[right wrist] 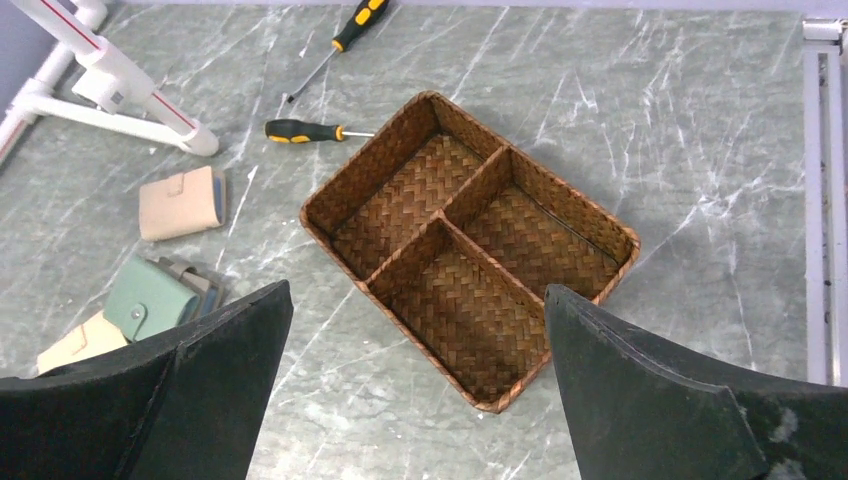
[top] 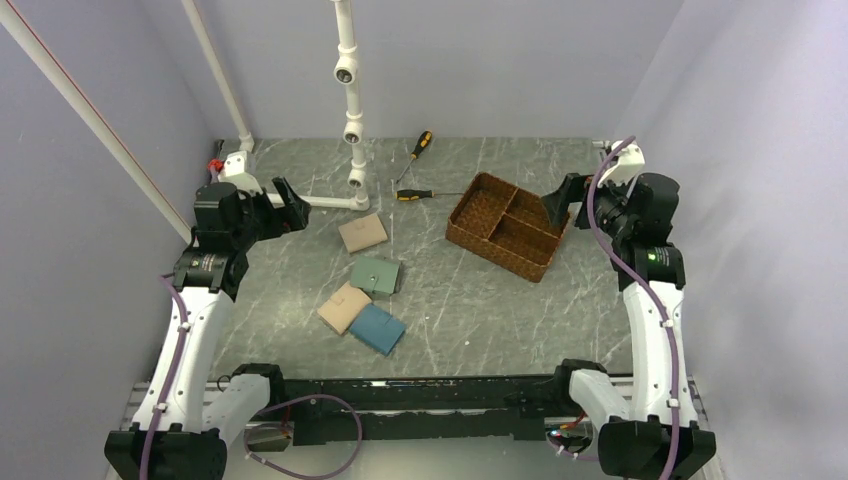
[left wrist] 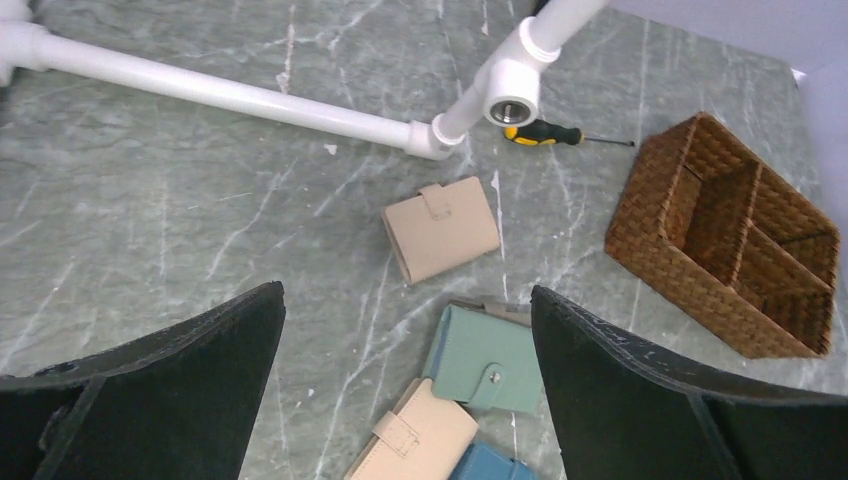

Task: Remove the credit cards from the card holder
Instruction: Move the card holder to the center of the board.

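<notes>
The sage-green card holder [top: 376, 275] lies shut on the table, its snap tab fastened; it also shows in the left wrist view [left wrist: 487, 359] and the right wrist view [right wrist: 150, 297]. The credit cards are hidden inside it. My left gripper [top: 290, 213] is open and empty, raised at the table's left, up and left of the card holder; its jaws stand wide apart [left wrist: 408, 300]. My right gripper [top: 558, 200] is open and empty, raised at the right beside the basket, its jaws wide apart [right wrist: 417, 295].
A woven basket [top: 507, 226] with three empty compartments stands right of centre. A tan wallet [top: 362, 232] lies above the card holder, another tan wallet [top: 343, 308] and a darker blue wallet [top: 377, 329] below it. Two screwdrivers [top: 412, 195] and a white pipe frame [top: 352, 110] are at the back.
</notes>
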`<state>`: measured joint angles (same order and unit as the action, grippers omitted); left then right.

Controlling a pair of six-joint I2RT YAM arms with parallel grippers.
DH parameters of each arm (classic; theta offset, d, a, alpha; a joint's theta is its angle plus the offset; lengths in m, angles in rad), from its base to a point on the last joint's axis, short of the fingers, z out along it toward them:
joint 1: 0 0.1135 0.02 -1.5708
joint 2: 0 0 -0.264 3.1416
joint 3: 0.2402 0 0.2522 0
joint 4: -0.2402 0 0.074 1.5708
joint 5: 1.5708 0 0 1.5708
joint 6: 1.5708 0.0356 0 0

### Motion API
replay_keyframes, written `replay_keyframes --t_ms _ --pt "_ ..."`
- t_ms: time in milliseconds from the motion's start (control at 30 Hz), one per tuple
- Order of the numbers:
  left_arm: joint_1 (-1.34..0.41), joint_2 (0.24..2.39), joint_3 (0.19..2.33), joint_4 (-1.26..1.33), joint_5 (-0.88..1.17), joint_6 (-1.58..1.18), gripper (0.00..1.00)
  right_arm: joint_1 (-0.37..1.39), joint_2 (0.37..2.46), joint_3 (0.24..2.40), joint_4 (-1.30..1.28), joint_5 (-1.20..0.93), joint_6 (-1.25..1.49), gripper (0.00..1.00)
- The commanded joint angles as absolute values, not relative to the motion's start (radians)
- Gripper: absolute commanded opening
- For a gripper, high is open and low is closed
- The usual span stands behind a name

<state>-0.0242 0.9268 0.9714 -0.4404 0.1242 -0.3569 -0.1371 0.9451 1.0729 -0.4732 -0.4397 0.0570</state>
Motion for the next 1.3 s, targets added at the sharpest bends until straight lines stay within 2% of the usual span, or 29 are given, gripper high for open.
replay_keyframes --t_ms 0,267,533,633,700,833,1000,1133,1267 --pt "-0.026 0.923 0.972 -0.431 0.219 -0.347 0.99 -0.182 0.942 1.09 -0.457 -0.55 0.098 1.0" --pt "-0.026 0.9 0.954 -0.429 0.247 -0.357 0.99 -0.196 0.94 1.042 -0.416 -0.61 0.052 1.0" --pt "-0.026 0.887 0.95 -0.408 0.565 -0.384 0.99 -0.181 0.944 0.974 -0.472 -1.056 -0.314 1.0" --pt "-0.03 0.914 0.955 -0.424 0.694 -0.436 0.99 -0.171 0.972 0.973 -0.528 -1.136 -0.399 1.0" --pt "-0.081 0.936 0.966 -0.471 0.7 -0.452 0.99 -0.155 0.991 0.97 -0.556 -1.165 -0.427 1.0" --pt "-0.349 0.972 1.013 -0.565 0.426 -0.414 0.99 -0.144 0.994 0.948 -0.579 -1.17 -0.449 1.0" --pt "-0.623 1.129 1.128 -0.688 0.03 -0.41 0.99 -0.143 1.018 0.965 -0.633 -1.13 -0.487 1.0" --pt "-0.74 1.282 1.203 -0.76 -0.189 -0.442 0.99 -0.143 1.023 0.963 -0.686 -1.123 -0.541 1.0" --pt "-0.756 1.372 1.198 -0.749 -0.237 -0.428 0.99 -0.143 1.039 0.964 -0.726 -1.127 -0.591 1.0"
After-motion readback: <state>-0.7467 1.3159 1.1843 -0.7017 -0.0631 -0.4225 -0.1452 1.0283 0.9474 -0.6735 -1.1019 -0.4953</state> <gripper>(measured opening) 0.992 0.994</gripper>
